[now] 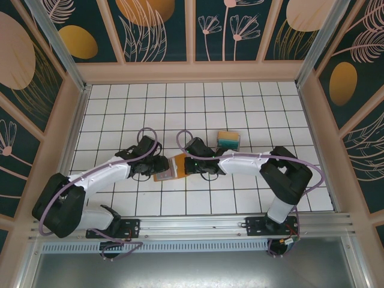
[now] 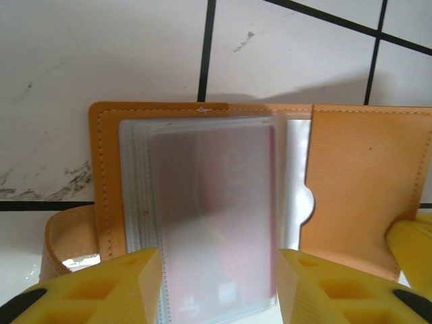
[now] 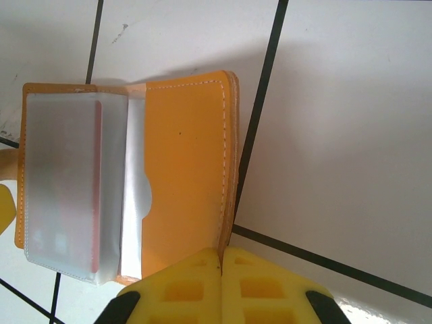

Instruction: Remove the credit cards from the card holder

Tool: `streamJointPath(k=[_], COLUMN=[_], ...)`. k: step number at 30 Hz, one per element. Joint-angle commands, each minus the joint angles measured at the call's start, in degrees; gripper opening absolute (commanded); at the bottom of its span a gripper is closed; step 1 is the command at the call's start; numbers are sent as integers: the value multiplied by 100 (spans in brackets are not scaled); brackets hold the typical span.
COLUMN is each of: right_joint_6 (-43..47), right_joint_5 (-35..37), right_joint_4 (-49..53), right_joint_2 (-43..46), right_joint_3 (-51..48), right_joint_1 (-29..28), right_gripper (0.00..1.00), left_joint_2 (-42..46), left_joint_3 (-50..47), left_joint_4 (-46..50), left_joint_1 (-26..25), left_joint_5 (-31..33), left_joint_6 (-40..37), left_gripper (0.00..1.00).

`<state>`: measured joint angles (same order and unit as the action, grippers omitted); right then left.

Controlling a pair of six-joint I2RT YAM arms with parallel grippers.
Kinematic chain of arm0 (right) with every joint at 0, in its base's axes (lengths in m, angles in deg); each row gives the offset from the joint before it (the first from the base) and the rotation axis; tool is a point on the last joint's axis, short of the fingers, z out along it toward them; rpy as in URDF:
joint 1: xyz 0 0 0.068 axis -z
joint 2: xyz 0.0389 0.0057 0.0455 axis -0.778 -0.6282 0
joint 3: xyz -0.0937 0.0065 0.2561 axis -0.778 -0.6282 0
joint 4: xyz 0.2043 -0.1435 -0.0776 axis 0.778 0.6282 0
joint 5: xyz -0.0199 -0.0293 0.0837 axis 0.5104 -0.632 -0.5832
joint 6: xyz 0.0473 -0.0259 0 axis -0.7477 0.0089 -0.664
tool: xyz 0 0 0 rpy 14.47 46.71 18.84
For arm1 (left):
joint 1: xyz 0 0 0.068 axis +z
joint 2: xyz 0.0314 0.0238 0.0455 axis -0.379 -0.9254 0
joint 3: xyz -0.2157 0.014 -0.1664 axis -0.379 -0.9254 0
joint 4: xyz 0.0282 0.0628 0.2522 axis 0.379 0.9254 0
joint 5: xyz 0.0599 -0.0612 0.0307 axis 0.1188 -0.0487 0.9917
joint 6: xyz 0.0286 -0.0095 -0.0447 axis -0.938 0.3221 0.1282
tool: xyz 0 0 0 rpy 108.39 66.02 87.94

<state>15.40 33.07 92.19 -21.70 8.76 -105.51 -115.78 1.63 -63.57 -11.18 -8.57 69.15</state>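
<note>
The card holder (image 1: 170, 167) lies open like a book on the white tiles between both grippers. Its orange covers (image 2: 364, 182) frame a stack of clear plastic sleeves, and a reddish card (image 2: 223, 202) shows through the top sleeve. My left gripper (image 2: 219, 290) is open, its yellow fingers (image 2: 128, 287) standing either side of the sleeve stack at its near end. My right gripper (image 3: 221, 270) is shut on the edge of the holder's right cover (image 3: 185, 169), pinning it. The same card (image 3: 67, 182) appears in the right wrist view. From above, the left gripper (image 1: 157, 165) and right gripper (image 1: 185, 165) flank the holder.
A clear plastic tray (image 1: 228, 140) with orange and teal strips sits just behind the right arm's wrist. Patterned walls enclose the tiled table (image 1: 120, 108) on three sides. The right gripper's yellow fingertip (image 2: 413, 246) pokes into the left wrist view.
</note>
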Motion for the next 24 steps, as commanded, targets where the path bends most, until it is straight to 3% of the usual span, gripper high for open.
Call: streamJointPath(k=[1, 24], right_joint_6=[-45, -92], right_joint_5=[-44, -92], right_joint_4=[-11, -53], right_joint_2=[-145, -219], right_joint_3=[37, 18], right_joint_1=[-54, -74], right_gripper=[0, 0], left_joint_2=[-149, -162], left_joint_3=[-75, -220], left_joint_4=[182, -421], left_joint_1=[-16, -20], left_joint_5=[160, -487], left_joint_6=[33, 6], left_gripper=[49, 47])
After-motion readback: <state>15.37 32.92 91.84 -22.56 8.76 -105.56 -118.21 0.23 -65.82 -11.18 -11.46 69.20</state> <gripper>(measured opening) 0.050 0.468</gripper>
